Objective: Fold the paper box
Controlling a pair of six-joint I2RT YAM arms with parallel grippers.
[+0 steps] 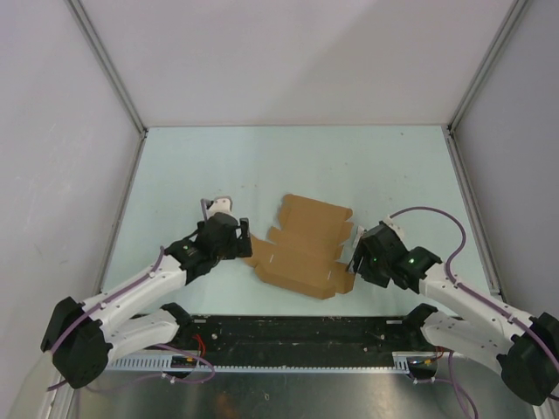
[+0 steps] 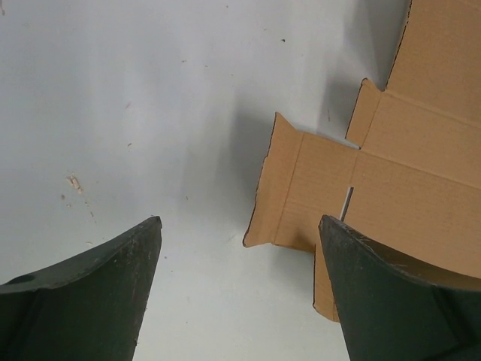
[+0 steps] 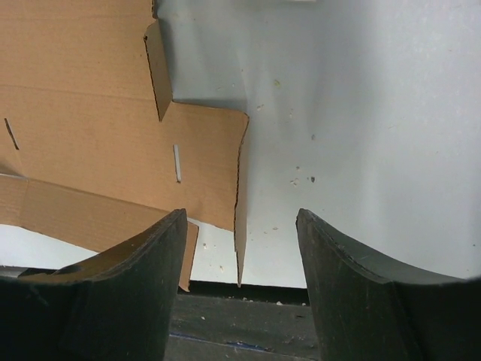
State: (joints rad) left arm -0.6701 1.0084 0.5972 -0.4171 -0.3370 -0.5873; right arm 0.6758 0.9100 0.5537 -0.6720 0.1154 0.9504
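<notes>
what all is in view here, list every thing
paper box: one, brown, flat unfolded sheet, middle of the table between the grippers
table: one, pale greenish white, under everything
walls: three, whitish grey, at the back and both sides
base plate: one, black, along the near edge between the arm bases
cables: two, purple, one along each arm
arms: two, white with black joints, reaching in from the near corners
left gripper: one, black, open, at the box's left flap
right gripper: one, black, open, at the box's right edge
</notes>
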